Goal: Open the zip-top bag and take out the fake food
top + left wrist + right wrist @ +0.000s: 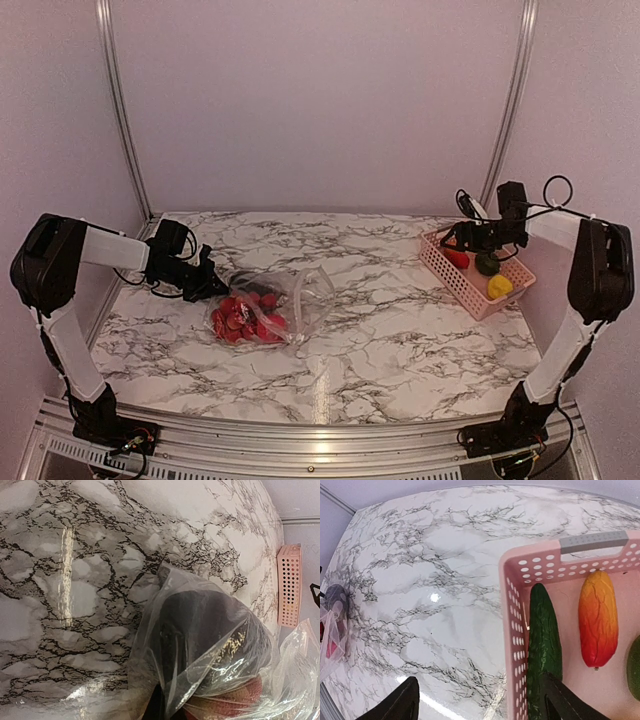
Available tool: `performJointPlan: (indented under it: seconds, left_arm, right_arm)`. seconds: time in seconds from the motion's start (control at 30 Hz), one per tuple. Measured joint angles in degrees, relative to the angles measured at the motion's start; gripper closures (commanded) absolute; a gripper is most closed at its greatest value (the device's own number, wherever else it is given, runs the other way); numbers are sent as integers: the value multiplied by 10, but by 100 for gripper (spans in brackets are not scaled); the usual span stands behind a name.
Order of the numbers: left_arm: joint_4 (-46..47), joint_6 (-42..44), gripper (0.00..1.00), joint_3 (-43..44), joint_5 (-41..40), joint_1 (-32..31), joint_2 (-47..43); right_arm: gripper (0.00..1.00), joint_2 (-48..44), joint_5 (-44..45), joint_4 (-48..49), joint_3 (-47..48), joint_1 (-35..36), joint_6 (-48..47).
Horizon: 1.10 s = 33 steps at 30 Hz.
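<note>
The clear zip-top bag point(300, 300) lies left of the table's middle with several red fake food pieces point(245, 318) inside. My left gripper point(212, 284) is at its left end, shut on the bag's plastic. In the left wrist view the bag point(210, 625) drapes over my gripper point(170, 700), with red fruit point(235, 700) showing through. My right gripper point(452, 238) is open and empty and straddles the pink basket's wall point(512, 595). One finger is over a dark green cucumber point(543, 635) lying in the basket.
The pink basket point(450, 283) stands at the right edge. It holds an orange-red fruit point(597, 622), a green piece point(486, 263) and a yellow pepper point(499, 286). Marble table between bag and basket is bare. Walls close in behind and at both sides.
</note>
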Motion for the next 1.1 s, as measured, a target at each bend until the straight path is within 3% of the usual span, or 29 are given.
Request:
performJointPlan:
  seconds: [0.3, 0.6, 0.77, 1.1]
  left_arm:
    - [0, 0, 100, -1, 0, 1, 0]
    - [9, -4, 100, -14, 3, 2, 0]
    - [11, -5, 100, -17, 3, 2, -2]
    - [10, -6, 100, -18, 2, 2, -5]
  right_arm:
    - [25, -73, 3, 9, -1, 140, 9]
    - [29, -83, -17, 82, -17, 348, 42]
    - [39, -36, -20, 118, -22, 432, 49]
    - [63, 90, -10, 135, 14, 498, -6]
